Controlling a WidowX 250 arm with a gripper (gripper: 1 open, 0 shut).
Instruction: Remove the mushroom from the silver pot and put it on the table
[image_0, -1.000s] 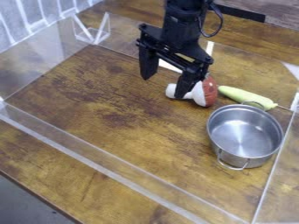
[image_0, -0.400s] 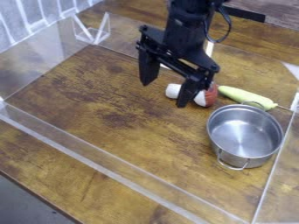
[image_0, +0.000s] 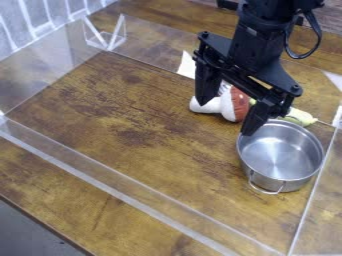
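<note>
Above the tabletop (image_0: 120, 130), the tool (image_0: 227, 108) has moved nearer; pot (image_0: 281, 158) unmoved.

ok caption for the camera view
Robot gripper, open, hovers above toy mushroom, which lies on the wood-grain tabletop beside the silver pot

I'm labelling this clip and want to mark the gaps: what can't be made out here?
- Red and white mushroom toy: partly covered by the black robot gripper in the camera view.
- Yellow-green corn-like toy: its left part is hidden behind the gripper.
- Shiny silver pot: the gripper overlaps its upper rim, hiding that stretch.
- Robot arm: cut off by the top edge.
</note>
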